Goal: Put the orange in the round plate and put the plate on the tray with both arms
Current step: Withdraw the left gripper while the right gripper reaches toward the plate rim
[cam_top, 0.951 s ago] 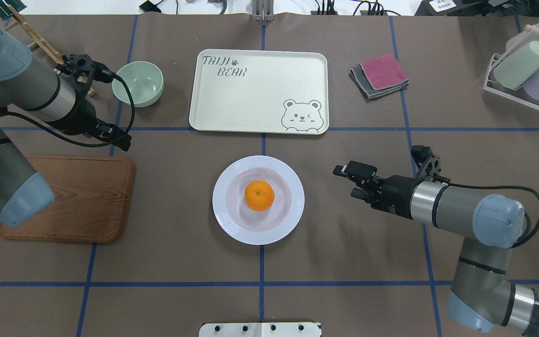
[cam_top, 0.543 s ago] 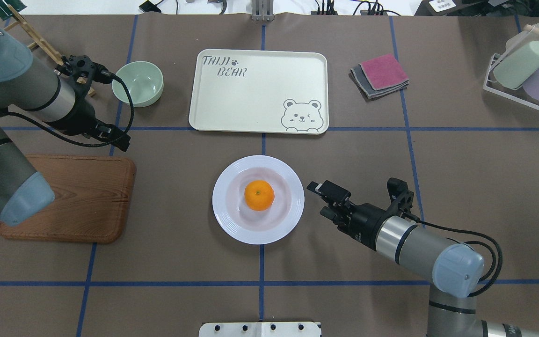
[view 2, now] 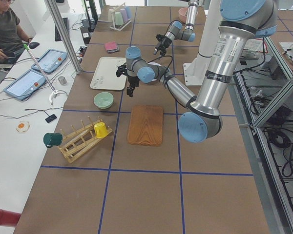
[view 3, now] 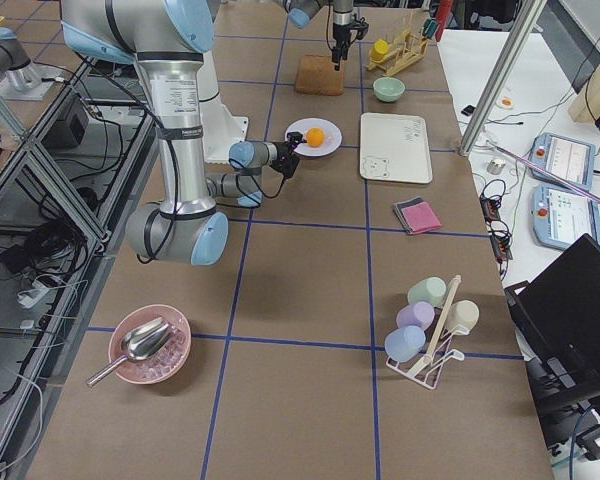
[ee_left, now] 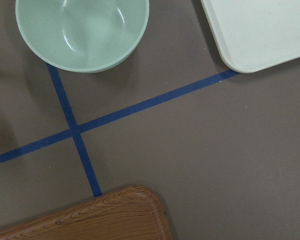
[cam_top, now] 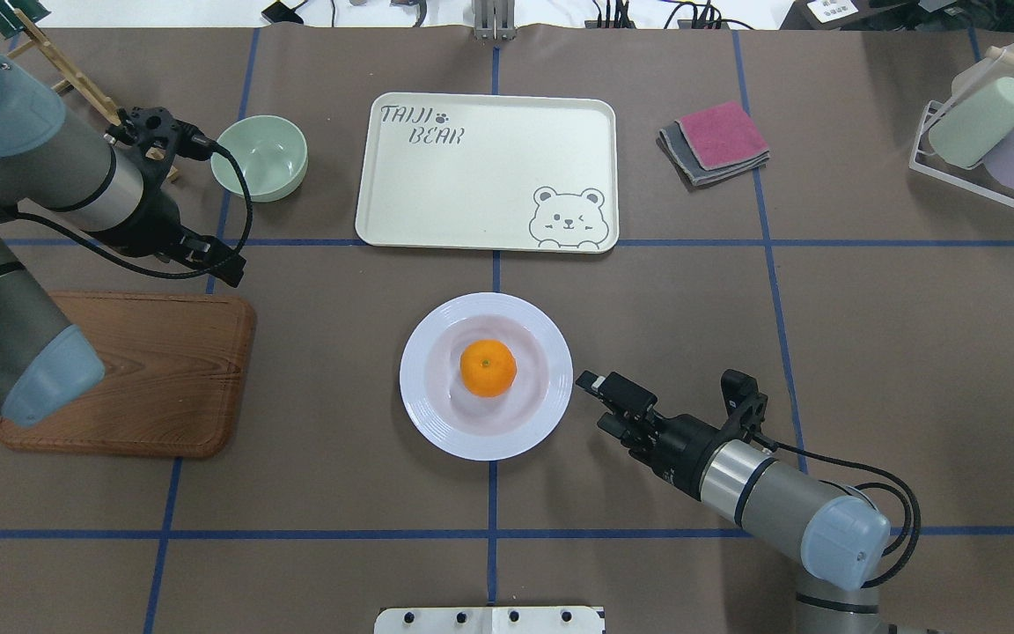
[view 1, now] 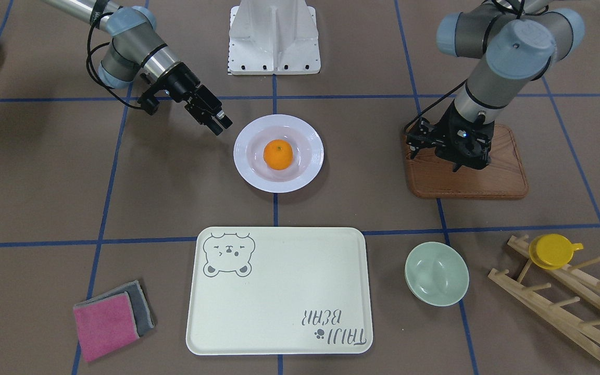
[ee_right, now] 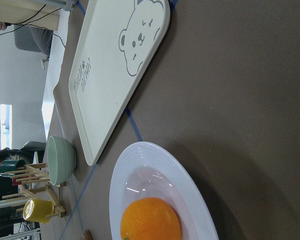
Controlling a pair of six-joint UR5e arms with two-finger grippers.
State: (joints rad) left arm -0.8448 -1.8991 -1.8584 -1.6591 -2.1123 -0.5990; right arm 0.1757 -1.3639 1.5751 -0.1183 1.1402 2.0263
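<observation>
The orange (cam_top: 488,368) (view 1: 278,154) lies in the middle of the white round plate (cam_top: 423,423) (view 1: 248,172), which stands on the table's centre. The cream tray (cam_top: 472,176) (view 1: 279,291) with the bear drawing lies beyond the plate with nothing on it. My right gripper (cam_top: 599,403) (view 1: 220,124) is low and open, its fingers just off the plate's right rim and not touching it. My left gripper (cam_top: 218,262) (view 1: 467,165) points down over the far corner of the wooden board, looks open, and holds nothing. The right wrist view shows the orange (ee_right: 151,220) close up.
A pale green bowl (cam_top: 260,157) sits left of the tray. The brown wooden board (cam_top: 146,379) lies at the left. Folded cloths (cam_top: 716,141) and a cup rack (cam_top: 991,132) stand at the right, and a wooden rack holds a yellow cup (view 1: 552,250).
My right gripper has swung in from the right and come down beside the plate's right rim. The left arm has barely moved. Plate and orange are unmoved.
</observation>
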